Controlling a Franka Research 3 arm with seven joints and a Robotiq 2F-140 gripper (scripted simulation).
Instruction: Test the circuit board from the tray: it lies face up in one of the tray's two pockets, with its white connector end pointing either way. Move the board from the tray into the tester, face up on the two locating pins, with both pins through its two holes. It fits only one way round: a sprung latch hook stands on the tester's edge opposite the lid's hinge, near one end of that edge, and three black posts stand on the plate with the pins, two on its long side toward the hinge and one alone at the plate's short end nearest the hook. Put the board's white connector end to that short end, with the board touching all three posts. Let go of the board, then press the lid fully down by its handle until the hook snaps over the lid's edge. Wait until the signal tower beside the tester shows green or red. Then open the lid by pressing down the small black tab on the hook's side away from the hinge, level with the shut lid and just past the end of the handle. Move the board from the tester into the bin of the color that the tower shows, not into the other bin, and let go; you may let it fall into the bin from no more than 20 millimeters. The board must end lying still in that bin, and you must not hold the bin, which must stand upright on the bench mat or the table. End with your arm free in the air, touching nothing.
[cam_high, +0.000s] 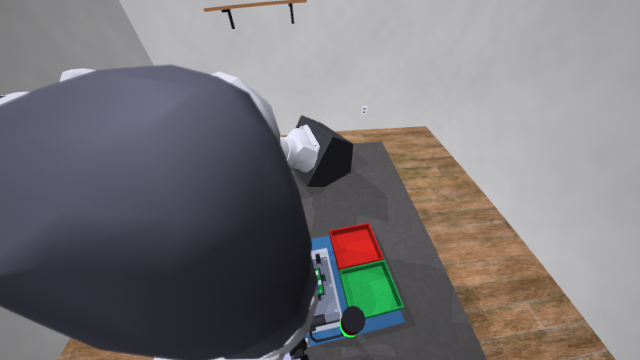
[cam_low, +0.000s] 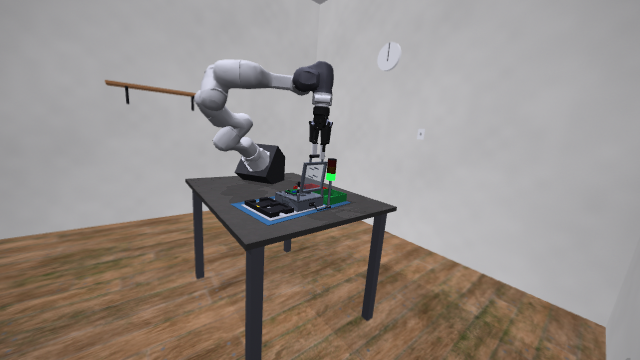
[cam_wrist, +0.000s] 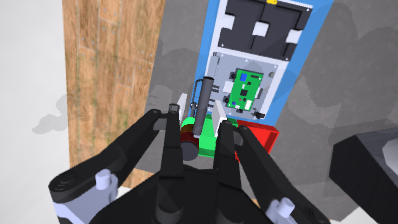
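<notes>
Board (cam_wrist: 244, 90) lies in the open tester (cam_wrist: 220, 67); jaws hang part-open, gripping nothing.

Grey walls (cam_low: 500, 150), wood floor (cam_low: 125, 300), dark table (cam_low: 260, 235).

The green rectangular circuit board (cam_wrist: 244, 90) lies flat and face up on the grey plate of the tester (cam_wrist: 269, 98), ahead of the jaws and slightly to their right. Its white connector end seems to be the end nearer the jaws. The tester's clear lid (cam_low: 314, 173) stands raised, and its dark bar handle (cam_wrist: 201, 106) runs just beyond the partly parted fingertips. The signal tower (cam_low: 331, 172) glows green, below the jaws. The green square bin (cam_high: 371, 288) and red square bin (cam_high: 354, 245) lie side by side underneath, and the black two-pocket tray (cam_wrist: 265, 24) lies farthest ahead.
</notes>
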